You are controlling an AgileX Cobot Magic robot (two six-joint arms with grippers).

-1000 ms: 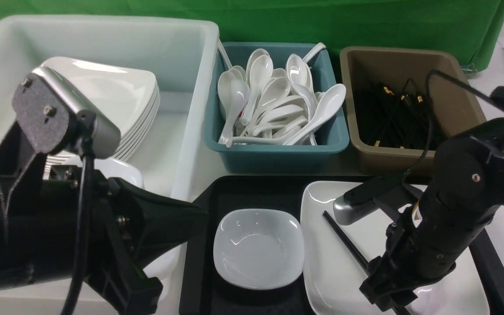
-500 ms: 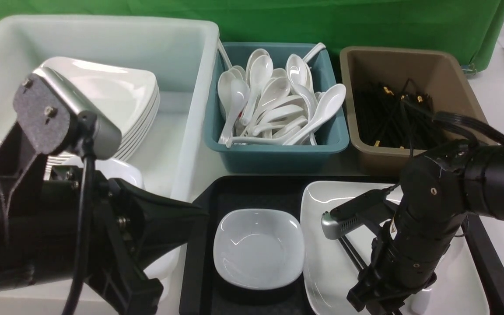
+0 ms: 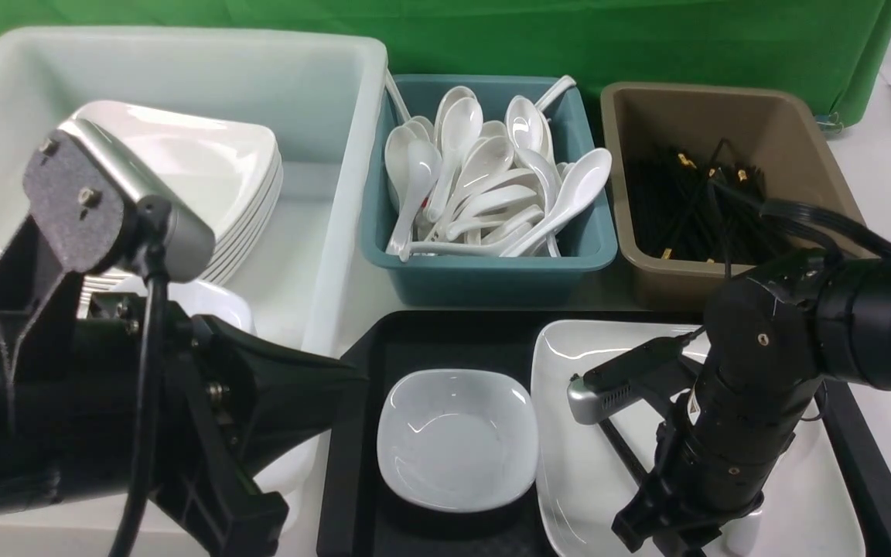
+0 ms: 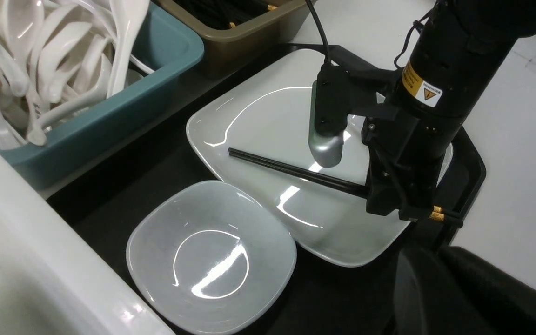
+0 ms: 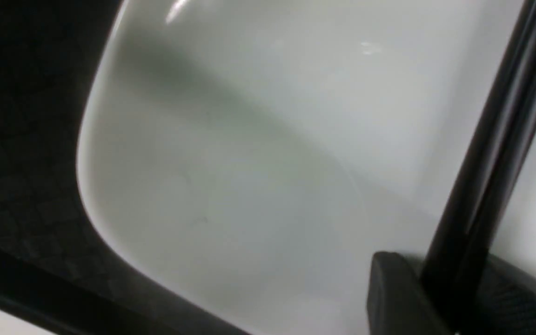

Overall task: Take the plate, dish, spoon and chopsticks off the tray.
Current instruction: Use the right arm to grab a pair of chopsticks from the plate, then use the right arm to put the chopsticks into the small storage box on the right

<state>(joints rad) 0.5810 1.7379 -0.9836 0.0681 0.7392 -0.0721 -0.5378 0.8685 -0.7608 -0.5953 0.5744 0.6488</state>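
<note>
The black tray (image 3: 414,340) holds the small white dish (image 3: 457,437) at its left and the large white plate (image 3: 585,433) at its right. The black chopsticks (image 3: 617,449) lie across the plate. My right gripper (image 3: 666,530) is down on the plate and closing on the chopsticks (image 5: 496,153). In the left wrist view it (image 4: 389,204) is closing on them near their gold-tipped ends. My left gripper (image 3: 360,375) hovers beside the tray's left edge, near the dish (image 4: 212,256), and looks shut and empty. No spoon on the tray is clearly in view.
A big white tub (image 3: 322,232) with stacked plates stands at the left. A teal bin (image 3: 492,271) full of white spoons is behind the tray. A brown bin (image 3: 724,100) with black chopsticks is at the back right, in front of a green backdrop.
My right arm has moved down onto the plate over the chopsticks, then nearly stopped. The left arm, the dish and the plate have not moved.
</note>
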